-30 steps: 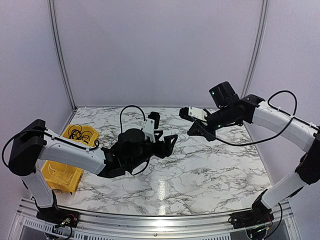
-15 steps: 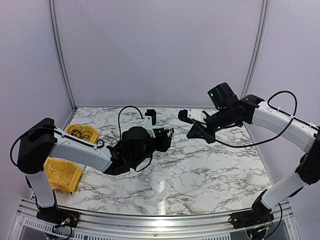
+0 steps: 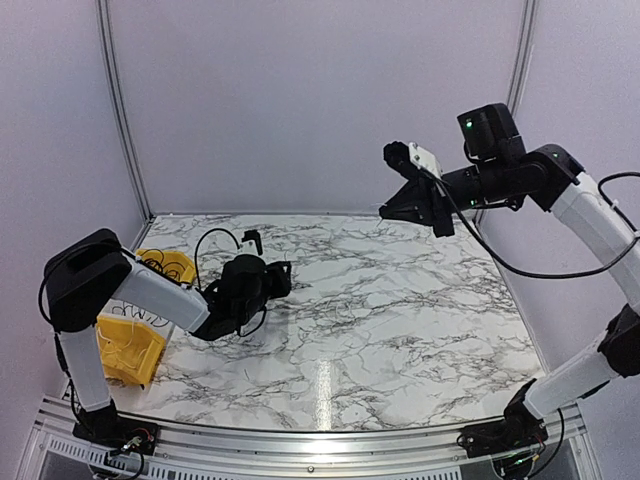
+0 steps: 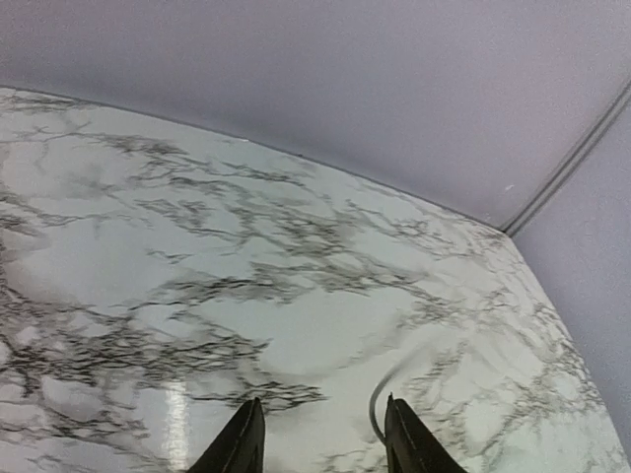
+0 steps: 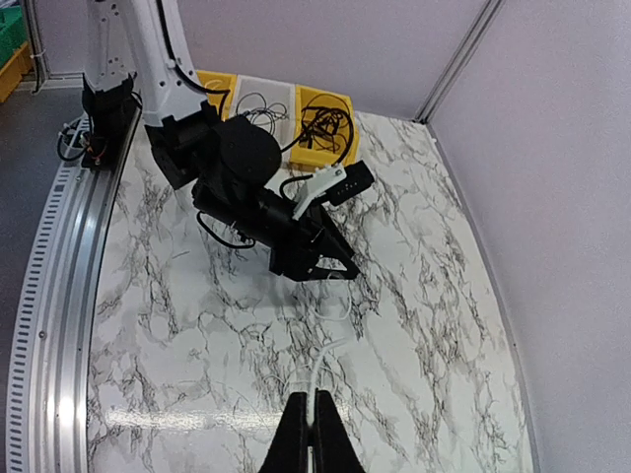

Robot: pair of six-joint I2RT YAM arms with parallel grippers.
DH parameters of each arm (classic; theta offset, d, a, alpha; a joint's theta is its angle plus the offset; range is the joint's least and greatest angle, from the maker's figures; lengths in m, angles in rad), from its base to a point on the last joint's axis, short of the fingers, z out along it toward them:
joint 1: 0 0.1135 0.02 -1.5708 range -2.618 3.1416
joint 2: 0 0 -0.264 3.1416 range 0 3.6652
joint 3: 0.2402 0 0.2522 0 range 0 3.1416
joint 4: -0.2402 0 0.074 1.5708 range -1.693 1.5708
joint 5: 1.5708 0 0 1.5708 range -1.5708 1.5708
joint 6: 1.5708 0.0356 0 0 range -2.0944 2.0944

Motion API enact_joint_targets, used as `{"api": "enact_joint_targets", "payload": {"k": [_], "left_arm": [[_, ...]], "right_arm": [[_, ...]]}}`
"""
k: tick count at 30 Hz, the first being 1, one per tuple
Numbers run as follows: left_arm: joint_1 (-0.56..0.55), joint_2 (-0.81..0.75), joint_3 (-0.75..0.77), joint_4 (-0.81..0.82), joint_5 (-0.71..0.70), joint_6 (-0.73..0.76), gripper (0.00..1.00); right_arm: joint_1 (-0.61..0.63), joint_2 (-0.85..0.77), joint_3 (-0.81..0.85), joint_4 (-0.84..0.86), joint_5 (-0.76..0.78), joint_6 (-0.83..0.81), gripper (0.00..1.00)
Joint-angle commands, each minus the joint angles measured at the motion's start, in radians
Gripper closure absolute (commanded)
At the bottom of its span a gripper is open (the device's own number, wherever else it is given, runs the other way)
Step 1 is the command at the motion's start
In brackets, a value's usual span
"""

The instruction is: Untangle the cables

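My right gripper (image 3: 386, 211) is raised high over the table's far right. In the right wrist view it (image 5: 314, 412) is shut on a thin pale cable (image 5: 317, 372) that hangs down toward the marble. The cable's lower loop (image 5: 340, 299) lies just in front of my left gripper (image 5: 338, 270). My left gripper (image 3: 286, 272) is low over the left of the table, open. In the left wrist view (image 4: 320, 439) the pale cable (image 4: 378, 399) curves beside its right finger (image 4: 409, 443). A clump of black cables (image 3: 160, 265) lies in a yellow bin (image 3: 185, 262).
A second yellow bin (image 3: 150, 350) with pale wires sits at the near left edge. Both bins also show at the back of the right wrist view (image 5: 340, 103). The white marble table (image 3: 400, 310) has walls on three sides and a metal rail (image 3: 300, 440) in front.
My right gripper has risen and swung back to the right, still holding the pale cable. My left gripper has drawn back to the left and lower over the table.
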Motion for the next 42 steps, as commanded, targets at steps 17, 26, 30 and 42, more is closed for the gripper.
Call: {"api": "enact_joint_targets", "payload": {"k": [17,26,30,42], "left_arm": [[-0.014,-0.359,-0.154,-0.061,0.124,0.351,0.41],[-0.034,-0.496,-0.121,-0.1,0.282,0.362,0.32],[-0.042,-0.421,-0.008,-0.193,0.475,0.361,0.31],[-0.08,-0.164,0.252,-0.358,0.711,0.407,0.46]], "right_arm": [[-0.024,-0.063,-0.123,0.017,0.047,-0.017,1.0],[0.006,-0.039,-0.272,0.101,0.131,-0.054,1.0],[0.014,-0.027,-0.289,0.117,0.14,-0.066,1.0],[0.033,-0.008,-0.266,0.117,0.128,-0.066,1.0]]}}
